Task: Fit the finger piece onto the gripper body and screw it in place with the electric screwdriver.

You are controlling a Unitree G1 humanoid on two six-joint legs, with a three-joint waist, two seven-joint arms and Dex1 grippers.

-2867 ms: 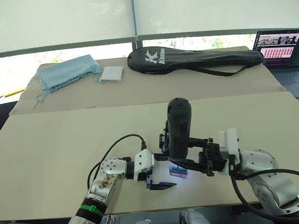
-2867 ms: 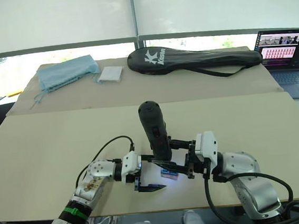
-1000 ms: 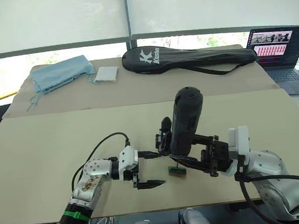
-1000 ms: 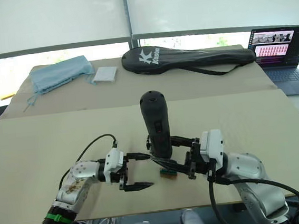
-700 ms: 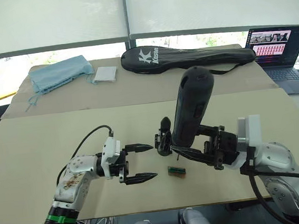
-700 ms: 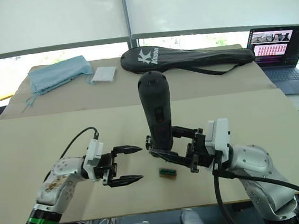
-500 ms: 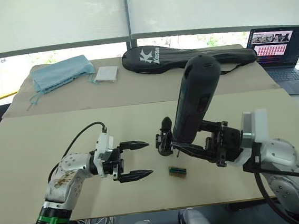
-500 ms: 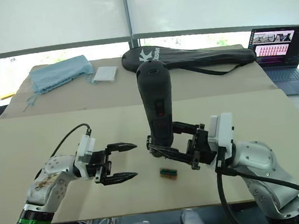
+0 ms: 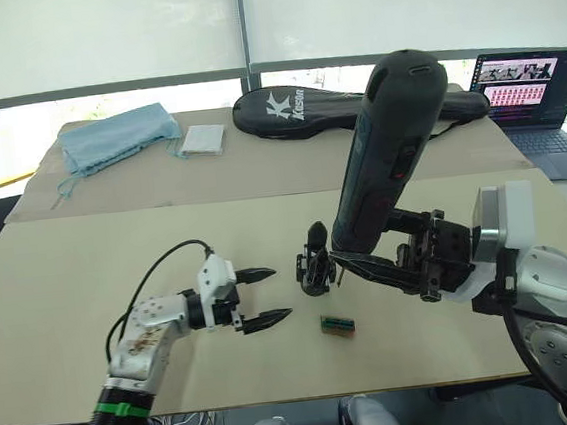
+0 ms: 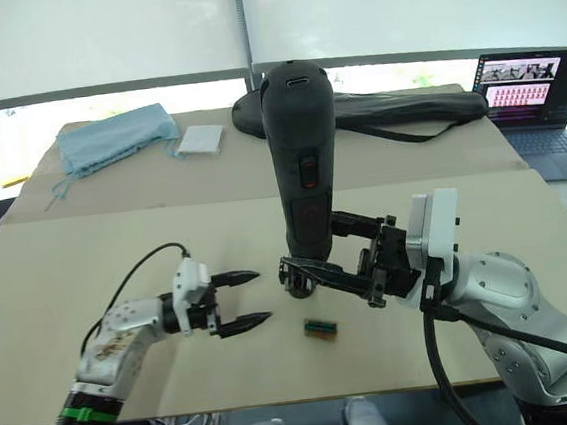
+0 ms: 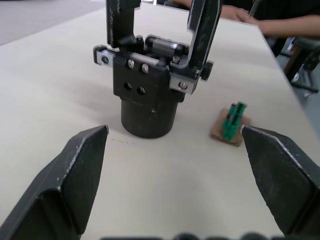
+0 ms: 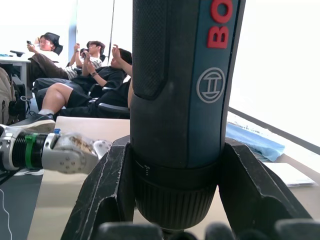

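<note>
big beige table [image 9: 87, 261], gripper body [image 9: 314, 268] standing upright on its round base near the front, tiny green connector piece [image 9: 336, 324] just beside it, further back a blue cloth [image 9: 116, 138], small white pad [image 9: 204, 140], black racket bag [image 9: 324, 106], laptop [image 9: 539, 97] at the right edge

gripper body [image 11: 148, 87] upright on counter [image 9: 118, 269]; electric screwdriver [image 10: 303, 160] near-vertical above it, clamped in right claw [image 10: 334, 263].
</note>
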